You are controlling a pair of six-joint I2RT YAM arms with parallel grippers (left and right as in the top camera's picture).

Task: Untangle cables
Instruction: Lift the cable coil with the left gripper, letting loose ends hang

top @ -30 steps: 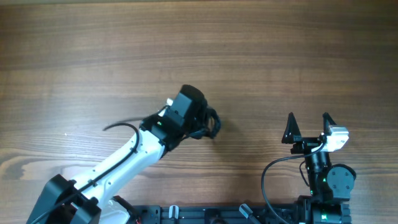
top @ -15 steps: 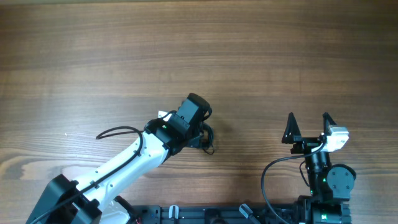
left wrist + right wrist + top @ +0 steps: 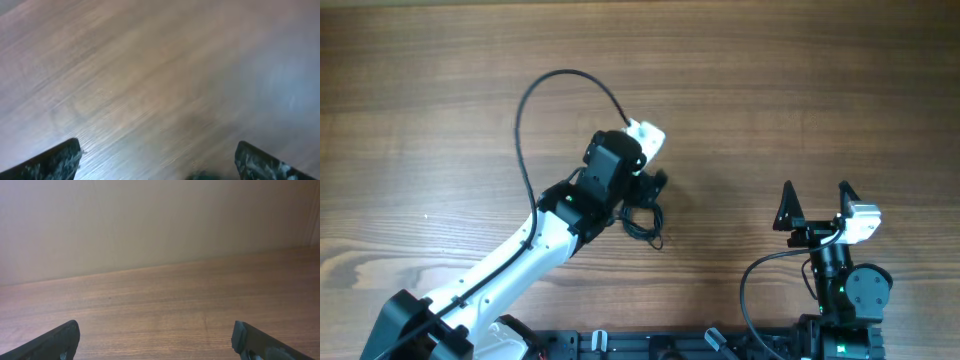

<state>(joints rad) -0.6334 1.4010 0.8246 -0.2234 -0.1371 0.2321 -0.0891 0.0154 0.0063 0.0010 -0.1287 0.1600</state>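
The cables lie as one small black knotted bundle on the wooden table, just right of the left arm's wrist. My left gripper hovers directly above the bundle's far edge, open and holding nothing. In the left wrist view the left gripper shows its fingers far apart over blurred wood, with a dark scrap of cable at the bottom edge. My right gripper stands open near the front right, empty and well clear of the bundle. In the right wrist view the right gripper faces bare table and a pale wall behind it.
The left arm's own thicker black cable arches high over the table to the left of the gripper. The arms' bases and a black rail run along the front edge.
The left gripper has opened and let go of the bundle, then swung up and away from the front edge. The bundle stays on the table. The right arm has not moved.
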